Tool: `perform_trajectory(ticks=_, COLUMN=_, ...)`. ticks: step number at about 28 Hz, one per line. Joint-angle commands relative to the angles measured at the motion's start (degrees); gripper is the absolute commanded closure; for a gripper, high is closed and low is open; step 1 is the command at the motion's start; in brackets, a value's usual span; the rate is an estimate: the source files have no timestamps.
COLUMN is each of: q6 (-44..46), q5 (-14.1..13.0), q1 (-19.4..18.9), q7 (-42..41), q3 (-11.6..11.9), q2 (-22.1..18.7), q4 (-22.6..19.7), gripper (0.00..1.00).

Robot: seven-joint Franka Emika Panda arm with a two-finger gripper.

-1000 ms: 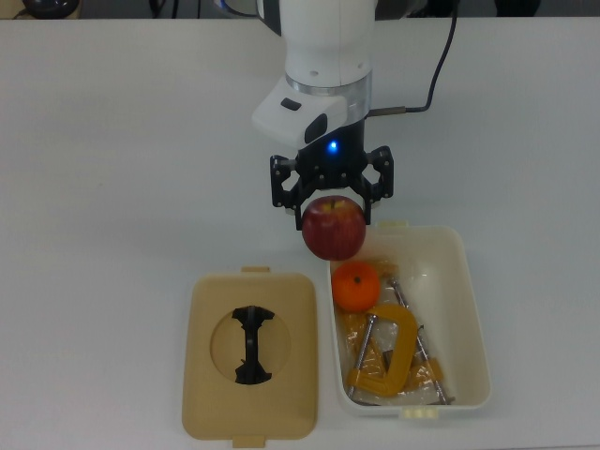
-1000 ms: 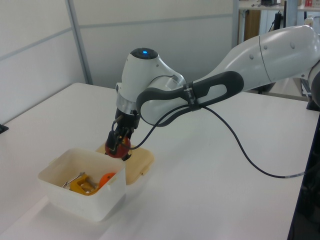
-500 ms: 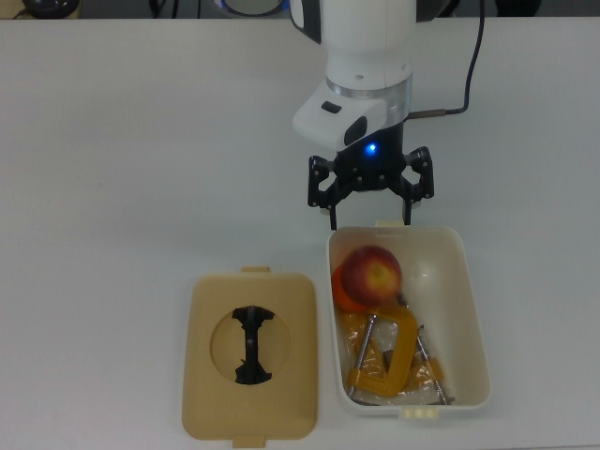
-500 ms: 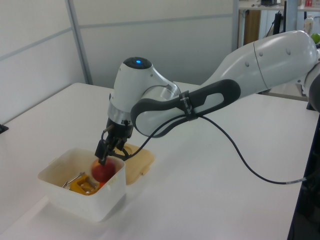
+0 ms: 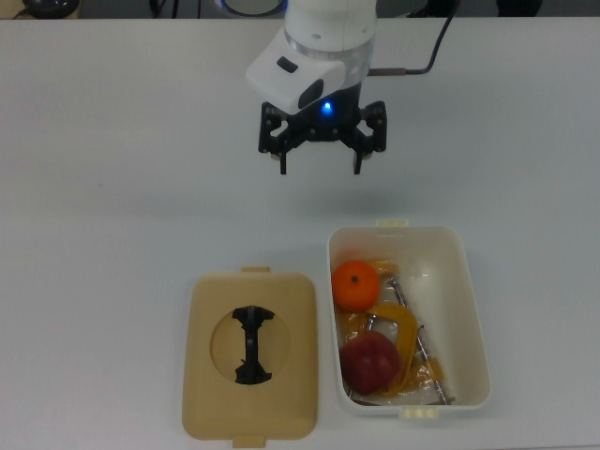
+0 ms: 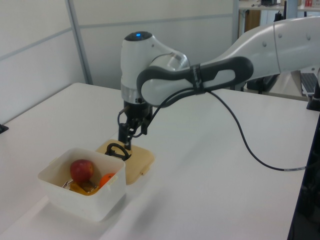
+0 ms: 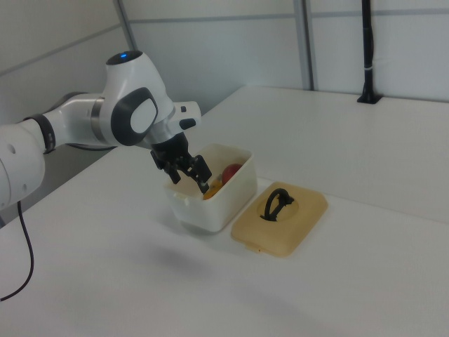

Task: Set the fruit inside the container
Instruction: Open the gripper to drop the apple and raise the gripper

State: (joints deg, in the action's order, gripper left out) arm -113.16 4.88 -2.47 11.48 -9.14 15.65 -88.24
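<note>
both fruits sit inside the tub [image 5: 473, 309]: the orange [image 5: 356, 285] toward its far end in the top view, next to the wall on the top view's left, and the apple [image 5: 368, 364] toward its near end, resting on a yellow clamp [image 5: 405, 339] that shares the tub. from the left view the apple [image 6: 82, 170] rides high on that clutter, just about level with the rim, with the orange [image 6: 106, 179] lower beside it. so the job looks done as far as i can judge; nothing round is left out on the bench [image 5: 112, 169].

the tub stands near the bench's front edge in the top view, and the tan lid [image 5: 249, 355] lies flat just beside it, handle up, leaving the opening free.

the gripper [image 5: 319, 170] is empty, fingers spread apart with nothing between them. it hangs above bare bench, well apart from the tub's far end in the top view, pointing straight down. the arm reaches in from the bench's far side, wrist upright, blue light showing on it. from the right view the gripper [image 7: 191, 176] overlaps the tub's wall, but the top view shows it is clear of it.
</note>
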Motion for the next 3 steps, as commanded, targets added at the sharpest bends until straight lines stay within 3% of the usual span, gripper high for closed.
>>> perform_trajectory(ticks=1, q6=6.6, q5=0.1, q1=0.6, q7=-6.4, q3=0.5, q2=-1.9, q4=-0.7, gripper=0.00)
perform_trajectory(ticks=3, q6=8.6, q5=0.7, q1=1.4, q7=-9.1, q3=0.5, q2=-2.2, q4=-0.7, gripper=0.00)
